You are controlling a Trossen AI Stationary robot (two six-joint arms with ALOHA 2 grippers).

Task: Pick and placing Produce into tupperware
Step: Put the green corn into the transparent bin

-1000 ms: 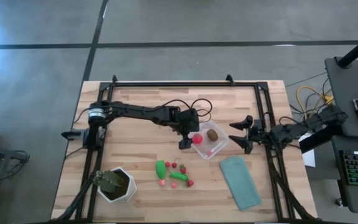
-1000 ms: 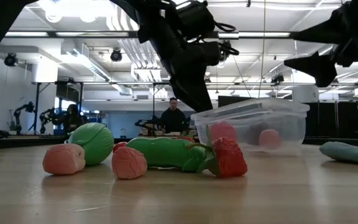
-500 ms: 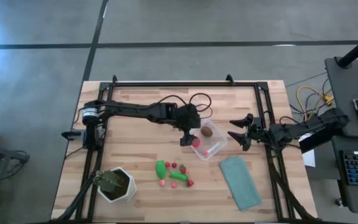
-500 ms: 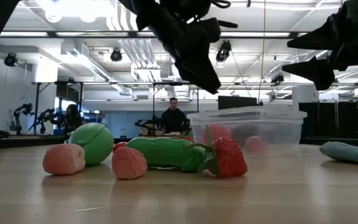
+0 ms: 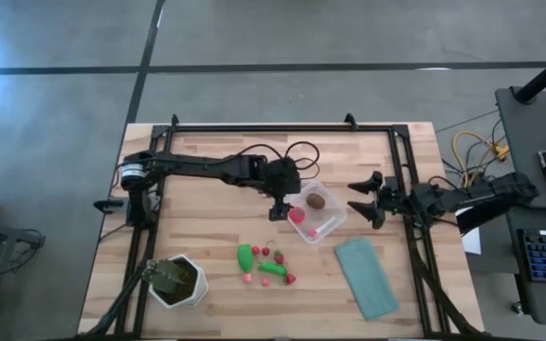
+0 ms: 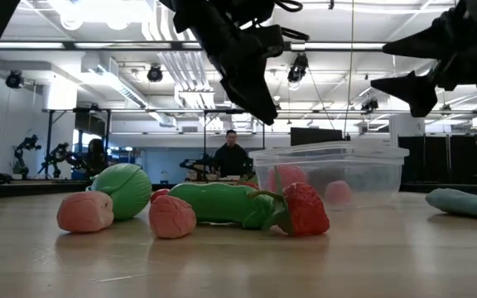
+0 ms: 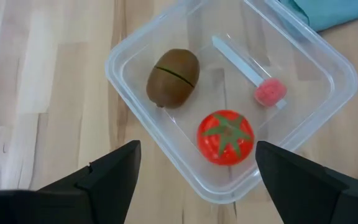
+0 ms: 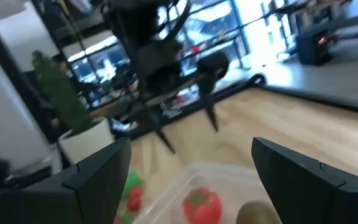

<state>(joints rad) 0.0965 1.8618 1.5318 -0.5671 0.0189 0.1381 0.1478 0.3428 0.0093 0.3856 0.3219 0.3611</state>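
- Tupperware stands near the middle of the table, a little toward the right side, upright and without a lid.
- Inside it I see three pieces: a brown kiwi, a red tomato with a green star on top, and a small pink berry lying on a clear flat strip.
- My left arm reaches from the left edge across the table, stretched almost flat, with the wrist bent down; the left gripper hangs above the table just beside the container's left wall.
- Its fingers stand wide apart and hold nothing; in the left wrist view the container shows between the two dark fingers.
- In the low view this gripper is clearly lifted above the rim of the container, not touching it.
- My right arm comes in from the right edge; the right gripper hovers near the container's right side, pointing toward it, also spread wide and empty.
- The rest of the produce lies in a group nearer the front edge: green long pieces, pink round ones and small red ones, apart from the container.
- A teal cloth lies to the right of this group, and a plant in a white pot stands at the front left.
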